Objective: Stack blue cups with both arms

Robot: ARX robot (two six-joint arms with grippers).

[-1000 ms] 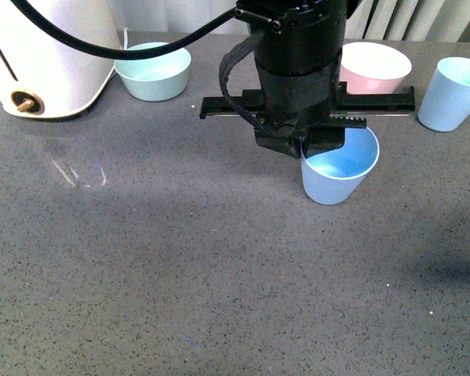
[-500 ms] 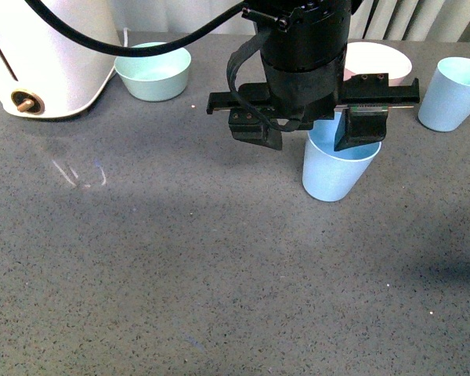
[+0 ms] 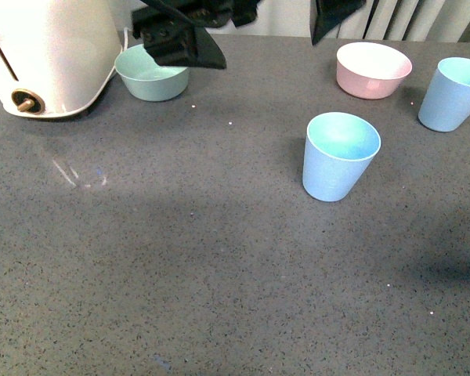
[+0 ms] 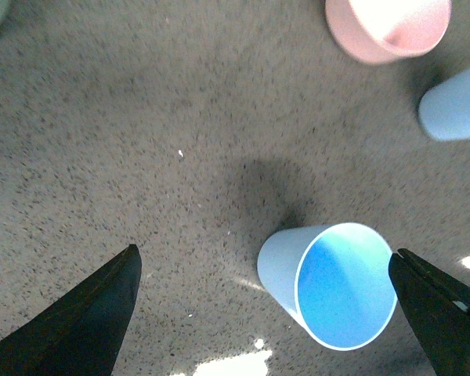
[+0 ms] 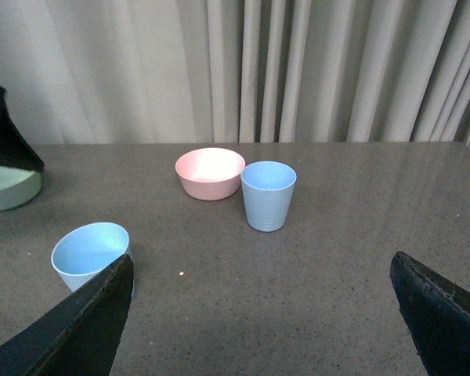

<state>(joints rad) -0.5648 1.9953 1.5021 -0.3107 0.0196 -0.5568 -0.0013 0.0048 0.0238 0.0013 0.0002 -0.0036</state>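
1. Task items: near cup (image 3: 341,160) and far cup (image 3: 453,95). Identical light-blue matte tumblers, tapered, no handle. Both upright, mouth up, empty, not stacked.

2. Position: near cup stands alone right of table (image 3: 180,258) centre. Far cup stands at the right edge, just beside pink bowl (image 3: 374,70), not touching. The two are well apart.

3. Grippers: L gripper (image 4: 264,253) hangs above near cup, jaws spread wide, nothing between them; the cup's mouth shows between the finger tips in the L wrist view. R gripper (image 5: 260,262) is likewise spread wide and empty, facing both cups and the pink bowl from a low angle.

4. Qty: cups 2; bowls 2 (1 pink, 1 green bowl (image 3: 151,78)); 1 white appliance (image 3: 51,55) at far left, next to the green bowl.

5. Surface/room: table is dark grey, speckled, matte w/ faint glare patches. Pale pleated curtain (image 5: 298,70) runs along the far side.
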